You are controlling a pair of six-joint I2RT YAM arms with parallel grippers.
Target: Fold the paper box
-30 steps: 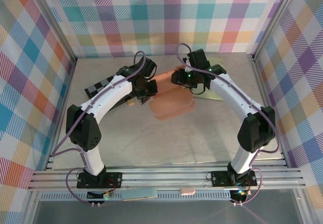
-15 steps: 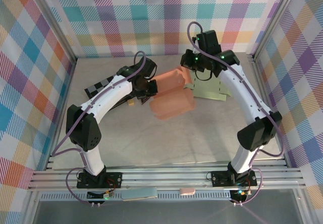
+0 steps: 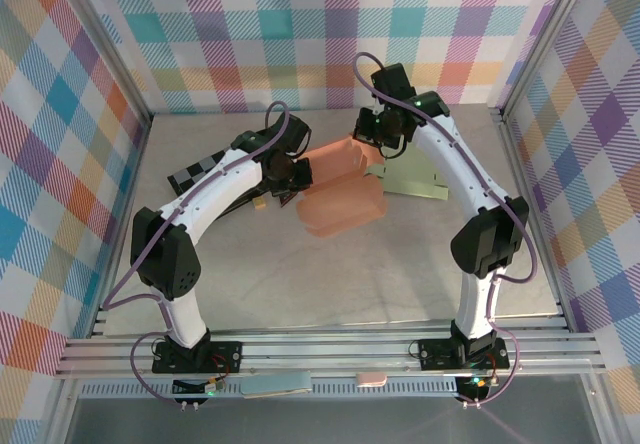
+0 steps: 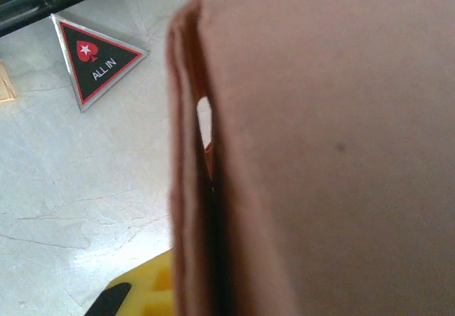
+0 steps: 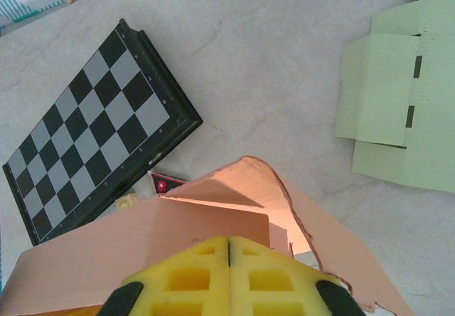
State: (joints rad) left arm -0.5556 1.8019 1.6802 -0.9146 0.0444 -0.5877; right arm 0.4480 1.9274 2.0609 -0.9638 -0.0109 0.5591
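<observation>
The paper box point(image 3: 340, 199) sits mid-table between your 2 arms. It is a salmon card shell, half formed, with 1 long flap point(image 3: 335, 159) standing up along its far side. Your left gripper point(image 3: 290, 176) is clamped on the box's left wall; from its wrist camera the card edge runs in between the pads, with 1 yellow pad point(image 4: 146, 295) showing beside it. Your right gripper point(image 5: 229, 248) has its pads pressed together with nothing between them, poised over that flap. I judge the step to be folding this flap inward, so push it down and toward you while the left gripper anchors the box. Mind the flat green box blank point(image 3: 415, 179) just beside the box on the right, the chessboard point(image 5: 92, 124) on the left, and the triangular "ALL IN" token point(image 4: 99, 60) near the gripped wall.
</observation>
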